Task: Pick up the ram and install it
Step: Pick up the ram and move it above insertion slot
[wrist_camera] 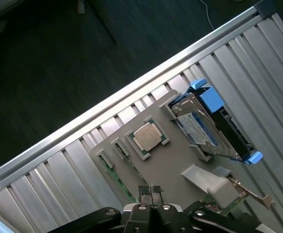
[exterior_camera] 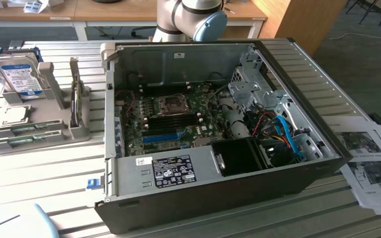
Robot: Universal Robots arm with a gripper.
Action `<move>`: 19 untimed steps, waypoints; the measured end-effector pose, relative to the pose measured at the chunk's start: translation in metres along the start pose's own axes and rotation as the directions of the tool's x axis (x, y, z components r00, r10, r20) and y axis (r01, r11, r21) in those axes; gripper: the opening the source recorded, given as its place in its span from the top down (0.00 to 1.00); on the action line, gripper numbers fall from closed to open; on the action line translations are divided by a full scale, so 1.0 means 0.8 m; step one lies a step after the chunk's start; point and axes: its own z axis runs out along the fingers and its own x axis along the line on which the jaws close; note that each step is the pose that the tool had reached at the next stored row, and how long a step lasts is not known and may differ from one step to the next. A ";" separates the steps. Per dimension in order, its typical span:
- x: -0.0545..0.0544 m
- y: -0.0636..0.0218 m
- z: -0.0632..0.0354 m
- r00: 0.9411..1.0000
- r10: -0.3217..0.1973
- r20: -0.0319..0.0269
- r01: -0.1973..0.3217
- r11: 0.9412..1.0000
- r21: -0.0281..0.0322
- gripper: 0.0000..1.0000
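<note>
At the far left of the exterior view a grey holder [exterior_camera: 78, 133] sits on the slatted desk [exterior_camera: 38, 171]. A hard drive [exterior_camera: 20, 74] stands upright at its far end, and a processor chip [exterior_camera: 15, 115] lies flat nearer. At the holder's near edge the ram [exterior_camera: 18, 143] stands on its long edge in a slot, with a second stick [exterior_camera: 30, 129] in the slot just beyond it. An expansion card [exterior_camera: 78, 106] stands on edge at the holder's right side.

Right of the holder lies the open computer case [exterior_camera: 210, 208]. Its motherboard [exterior_camera: 170, 116] is exposed, with a blue slot strip [exterior_camera: 160, 137] toward the near side. The robot arm [exterior_camera: 190, 17] rises behind the case's far wall. Printed sheets [exterior_camera: 369, 163] lie on the desk at the far right.

In the wrist view the pincer [wrist_camera: 150, 190] hangs above the holder [wrist_camera: 180, 162], fingers pressed together with nothing between them. Its tips are near the processor chip [wrist_camera: 148, 137]. The ram [wrist_camera: 113, 174] shows as a green edge along the holder's rim, untouched. The hard drive [wrist_camera: 204, 128] stands beyond the chip.
</note>
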 end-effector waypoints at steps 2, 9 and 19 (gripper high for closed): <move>0.000 0.000 0.000 1.000 -0.002 0.000 0.002 1.000 0.000 0.91; 0.000 0.000 0.000 1.000 -0.002 0.000 0.002 1.000 0.000 0.91; 0.000 0.000 0.000 1.000 -0.029 -0.002 0.029 1.000 -0.002 0.91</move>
